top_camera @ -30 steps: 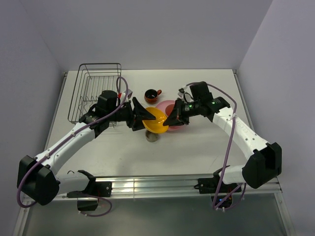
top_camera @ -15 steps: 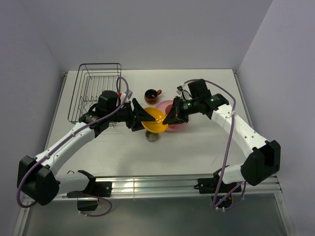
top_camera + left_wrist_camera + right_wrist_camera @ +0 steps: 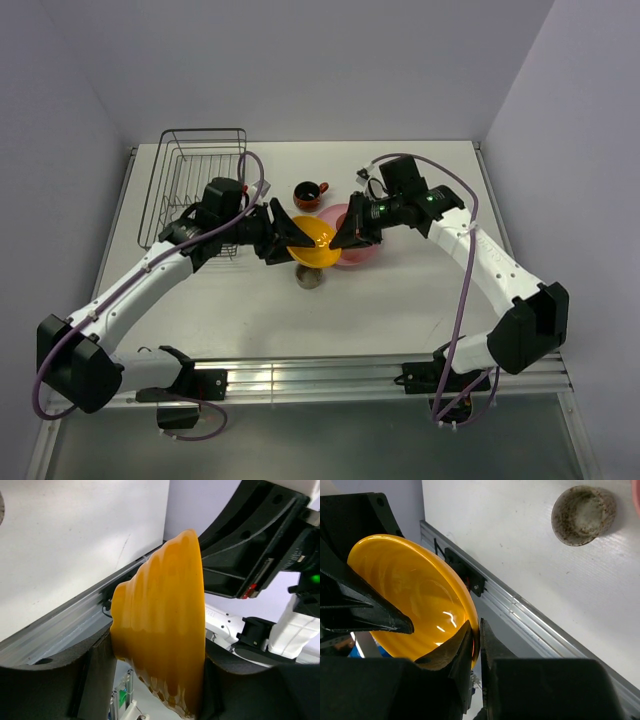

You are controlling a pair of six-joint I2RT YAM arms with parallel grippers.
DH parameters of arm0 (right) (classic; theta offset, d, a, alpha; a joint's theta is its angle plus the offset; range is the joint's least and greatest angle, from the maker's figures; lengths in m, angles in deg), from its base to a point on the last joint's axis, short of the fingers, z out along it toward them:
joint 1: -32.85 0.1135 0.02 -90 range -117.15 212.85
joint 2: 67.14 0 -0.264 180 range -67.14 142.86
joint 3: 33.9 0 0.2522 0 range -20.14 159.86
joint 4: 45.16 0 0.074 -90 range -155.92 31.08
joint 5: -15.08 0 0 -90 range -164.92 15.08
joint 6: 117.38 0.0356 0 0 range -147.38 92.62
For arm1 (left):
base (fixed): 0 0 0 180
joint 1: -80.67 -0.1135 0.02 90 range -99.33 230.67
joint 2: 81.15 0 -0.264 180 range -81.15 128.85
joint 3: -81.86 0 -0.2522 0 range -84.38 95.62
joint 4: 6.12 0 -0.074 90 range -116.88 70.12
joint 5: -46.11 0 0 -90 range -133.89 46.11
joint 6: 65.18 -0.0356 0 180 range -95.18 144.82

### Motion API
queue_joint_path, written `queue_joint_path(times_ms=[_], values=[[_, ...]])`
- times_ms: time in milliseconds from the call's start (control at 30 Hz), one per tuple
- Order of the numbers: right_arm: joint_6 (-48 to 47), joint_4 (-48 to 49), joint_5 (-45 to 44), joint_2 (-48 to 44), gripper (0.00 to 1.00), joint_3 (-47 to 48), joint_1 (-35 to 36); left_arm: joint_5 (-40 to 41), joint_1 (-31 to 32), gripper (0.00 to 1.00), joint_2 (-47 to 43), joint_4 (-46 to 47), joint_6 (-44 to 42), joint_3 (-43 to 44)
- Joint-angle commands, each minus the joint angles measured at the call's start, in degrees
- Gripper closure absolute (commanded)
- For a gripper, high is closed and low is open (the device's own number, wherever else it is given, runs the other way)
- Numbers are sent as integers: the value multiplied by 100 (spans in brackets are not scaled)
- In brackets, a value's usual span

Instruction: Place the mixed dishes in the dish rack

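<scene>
The orange-yellow bowl [image 3: 314, 244] hangs above the table between both grippers, tipped on its side. My left gripper [image 3: 288, 240] is shut across its body, as the left wrist view [image 3: 155, 680] shows on the bowl's ribbed outside [image 3: 160, 625]. My right gripper [image 3: 342, 238] is shut on the opposite rim; in the right wrist view [image 3: 477, 640] one finger is inside the bowl [image 3: 410, 590] and one outside. The black wire dish rack [image 3: 195, 185] stands at the far left, behind the left arm. The white squarish bowl and the pink tumbler are out of view.
The red-brown mug [image 3: 308, 195] stands behind the bowl. The pink plate [image 3: 360, 254] lies under the right gripper. The small grey-brown dish [image 3: 310, 279] sits just below the held bowl and shows in the right wrist view [image 3: 583, 514].
Both grippers and the bowl have barely moved. Both grips are unchanged.
</scene>
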Motion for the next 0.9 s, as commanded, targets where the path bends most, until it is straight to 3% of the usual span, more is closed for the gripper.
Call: queue_joint_path(times_ms=[0,433,600,700,867], values=[[-357,-177,-352,118,84,365,56,66,88,100,43,-252,-237,553],[-682,-503,-731,408,75,716,144,743,246,100,236,-1228,-580,1125],[-691,-476,-748,417,73,725,144,708,246,100,228,-1184,-563,1117],[-761,-529,-818,417,59,769,136,726,255,100,210,-1176,-572,1125],[-841,-564,-836,443,48,831,144,779,246,100,210,-1211,-607,1134]])
